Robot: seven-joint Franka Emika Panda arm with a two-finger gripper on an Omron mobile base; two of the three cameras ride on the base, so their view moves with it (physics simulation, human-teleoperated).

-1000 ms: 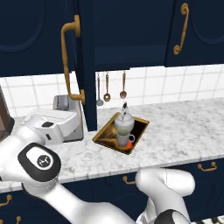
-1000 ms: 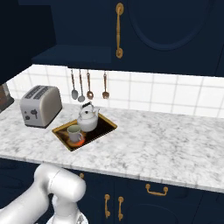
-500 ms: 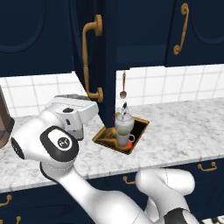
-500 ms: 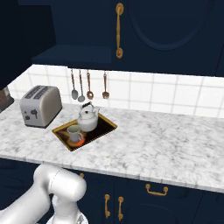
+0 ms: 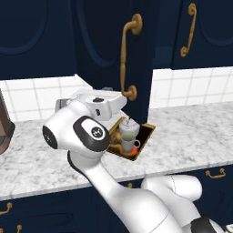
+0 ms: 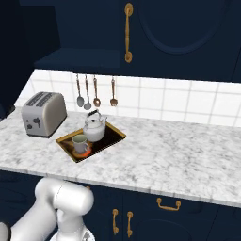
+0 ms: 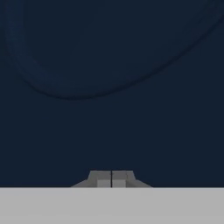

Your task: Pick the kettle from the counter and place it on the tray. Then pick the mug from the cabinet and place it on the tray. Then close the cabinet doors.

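Observation:
The silvery kettle (image 5: 129, 127) (image 6: 95, 129) and the grey mug (image 5: 129, 144) (image 6: 81, 144) both stand on the golden-rimmed tray (image 5: 146, 134) (image 6: 114, 135) on the marbled counter (image 5: 191, 132) (image 6: 164, 160). A navy cabinet door (image 5: 102, 54) with a long brass handle (image 5: 124, 57) stands partly swung out over the tray in the left base view. My arm reaches up in front of this door. In the hand view my gripper (image 7: 112, 179) is shut on nothing, tips right up against a dark navy panel. Another cabinet door (image 6: 169, 33) lies flush.
A boxy silver toaster (image 6: 44, 113) sits left of the tray. Several utensils (image 6: 95, 92) hang on the white tiled wall behind it. Navy drawers with brass pulls (image 6: 168, 204) run below the counter. A dark brown object (image 5: 4, 127) is at the left edge.
In the left base view the door with the brass handle has swung steadily to the right, and my arm has followed it. Kettle, mug and tray have not moved.

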